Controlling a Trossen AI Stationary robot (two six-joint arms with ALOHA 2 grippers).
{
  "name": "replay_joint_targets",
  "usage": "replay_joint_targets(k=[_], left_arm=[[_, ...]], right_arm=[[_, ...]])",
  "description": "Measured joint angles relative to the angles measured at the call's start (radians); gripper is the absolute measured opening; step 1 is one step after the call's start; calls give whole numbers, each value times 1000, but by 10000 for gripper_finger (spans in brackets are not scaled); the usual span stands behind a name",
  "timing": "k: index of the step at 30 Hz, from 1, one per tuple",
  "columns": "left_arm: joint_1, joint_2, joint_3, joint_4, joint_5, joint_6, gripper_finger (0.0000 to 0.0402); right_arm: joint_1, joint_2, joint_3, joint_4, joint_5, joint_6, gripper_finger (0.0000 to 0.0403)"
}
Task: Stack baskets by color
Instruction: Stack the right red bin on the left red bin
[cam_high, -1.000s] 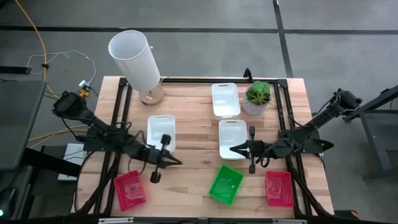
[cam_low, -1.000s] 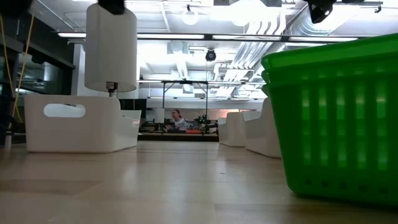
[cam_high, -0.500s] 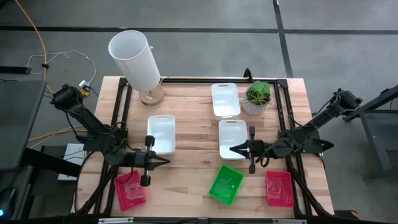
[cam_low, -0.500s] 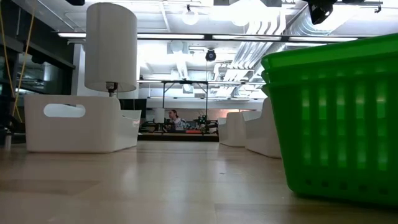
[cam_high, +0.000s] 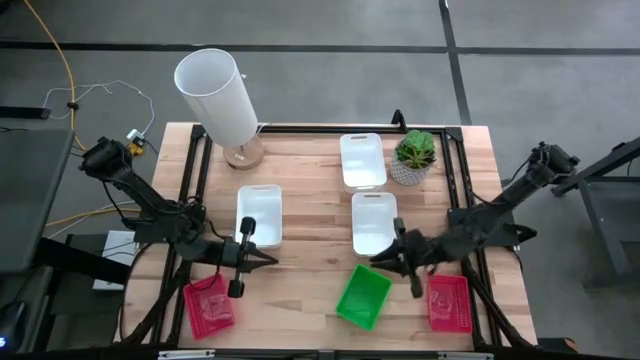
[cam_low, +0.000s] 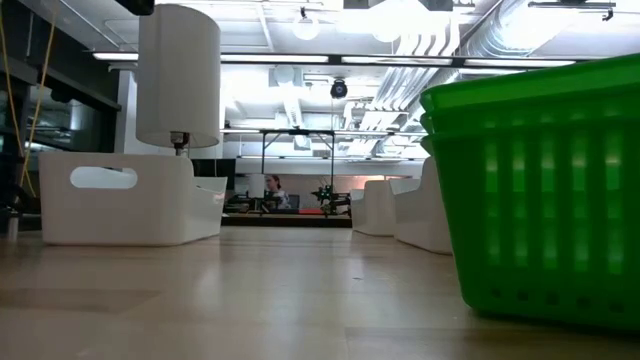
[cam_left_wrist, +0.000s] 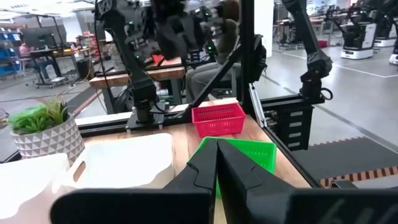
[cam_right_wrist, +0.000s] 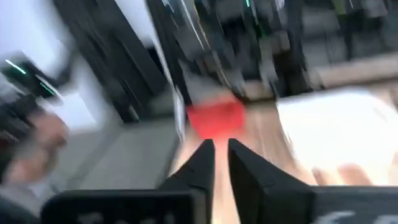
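Note:
A stack of green baskets (cam_high: 363, 296) (cam_low: 540, 190) stands on the table near its front edge. One red basket (cam_high: 209, 305) sits at the front left and another red basket (cam_high: 448, 302) at the front right. Three white baskets (cam_high: 259, 215) (cam_high: 374, 222) (cam_high: 362, 160) rest flat on the table's middle and far part. My left gripper (cam_high: 262, 258) (cam_left_wrist: 217, 155) hovers shut, pointing level, above the bare table between the left white basket and the left red basket. My right gripper (cam_high: 378, 260) (cam_right_wrist: 221, 152) hovers above the green stack's far side, fingers slightly apart, nothing between them.
A tall white cylinder (cam_high: 215, 95) stands at the far left and a small potted plant (cam_high: 414, 155) at the far right. Black frame rails run along the table's left and right edges. Bare wood lies between the left white basket and the green stack.
My left gripper has drawn back toward the table's left edge, staying shut. My right gripper has rolled about its own axis, risen, and shifted a little toward the near edge, above the green stack. No basket has moved.

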Motion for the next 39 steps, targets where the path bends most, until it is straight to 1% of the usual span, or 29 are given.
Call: replay_joint_targets(k=[2, 5, 7, 9, 11, 13, 16, 19, 23, 27, 30, 35, 39], left_arm=[[-2, 0, 0, 0, 0, 0, 0], [-3, 0, 0, 0, 0, 0, 0], [-2, 0, 0, 0, 0, 0, 0], [-2, 0, 0, 0, 0, 0, 0], [-3, 0, 0, 0, 0, -1, 0], [-3, 0, 0, 0, 0, -3, 0], [-2, 0, 0, 0, 16, 0, 0], [-2, 0, 0, 0, 34, 0, 0], [0, 0, 0, 0, 42, 0, 0], [0, 0, 0, 0, 42, 0, 0], [0, 0, 0, 0, 42, 0, 0], [0, 0, 0, 0, 58, -1, 0], [0, 0, 0, 0, 73, -3, 0]], right_arm=[[33, 40, 104, -269, 49, 136, 65], [83, 129, 287, -701, 41, 433, 107], [119, 207, 390, -973, -21, 665, 128], [158, 289, 472, -1176, -105, 882, 143], [197, 364, 531, -1319, -204, 1058, 152], [233, 437, 566, -1420, -301, 1187, 155], [284, 519, 583, -1477, -402, 1337, 156], [323, 585, 579, -1479, -448, 1413, 156], [342, 634, 579, -1485, -435, 1451, 156], [343, 644, 579, -1481, -351, 1529, 156], [345, 644, 579, -1476, -320, 1589, 156], [346, 644, 558, -1468, -330, 1651, 156], [346, 644, 500, -1416, -353, 1673, 156]])
